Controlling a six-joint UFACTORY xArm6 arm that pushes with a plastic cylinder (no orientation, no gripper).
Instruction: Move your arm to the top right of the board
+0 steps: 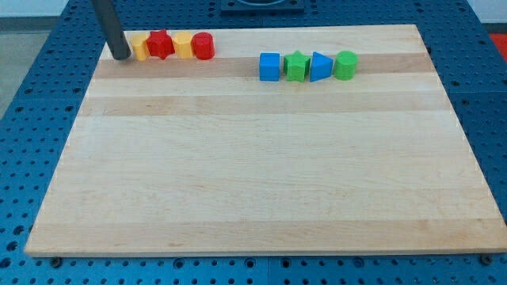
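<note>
My dark rod comes down at the view's top left, and my tip (120, 56) rests on the wooden board (261, 174) just left of a row of blocks. That row holds a yellow block (139, 47), a red star-like block (160, 44), a second yellow block (183, 45) and a red cylinder (203, 46), side by side. Further right a second row holds a blue cube (270, 66), a green block (295, 66), a blue triangular block (319, 66) and a green cylinder (345, 65). My tip almost touches the first yellow block.
The board lies on a blue perforated table (32, 87) that shows on all sides. A dark fixture (261, 6) stands beyond the board's top edge.
</note>
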